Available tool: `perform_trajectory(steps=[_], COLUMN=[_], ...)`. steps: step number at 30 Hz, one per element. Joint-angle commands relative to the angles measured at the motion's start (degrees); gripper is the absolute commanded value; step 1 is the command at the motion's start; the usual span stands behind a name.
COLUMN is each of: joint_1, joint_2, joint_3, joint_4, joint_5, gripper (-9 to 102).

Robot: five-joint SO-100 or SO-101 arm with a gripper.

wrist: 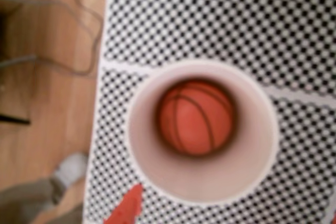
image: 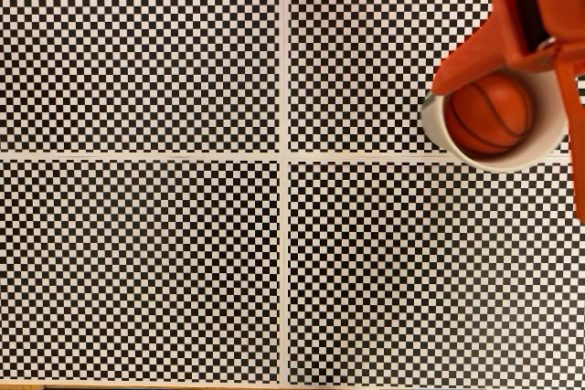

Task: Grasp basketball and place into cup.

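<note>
Orange plastic gripper (image: 439,89) overhangs cup rim in fixed view; jaw state cannot be told. One smooth paper cup (wrist: 202,182), round-rimmed, holds one seamed basketball (wrist: 195,117) on checkered mat (image: 183,253).

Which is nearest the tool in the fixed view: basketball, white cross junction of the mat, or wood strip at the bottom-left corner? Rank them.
Measured from the tool:
1. basketball, just right of the tip, inside the cup.
2. white cross junction, mid-mat, to the left.
3. wood strip, bottom-left corner.

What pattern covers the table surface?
A black-and-white checkerboard split by pale lines, clearest in the fixed view.
</note>
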Motion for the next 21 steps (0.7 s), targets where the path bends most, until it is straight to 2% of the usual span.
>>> perform_trajectory(steps=[1,7,16,21], joint_1=[0.35,0.97,5.98,10.02], joint_2=[0.62,1.41,3.43,3.96], joint_3=[-0.7,-0.79,-0.35,-2.2], joint_4=[-0.79,-0.79,-0.7,-0.79], joint_5=[0.53,1.05,2.46,0.97], gripper=[46,38,1,0])
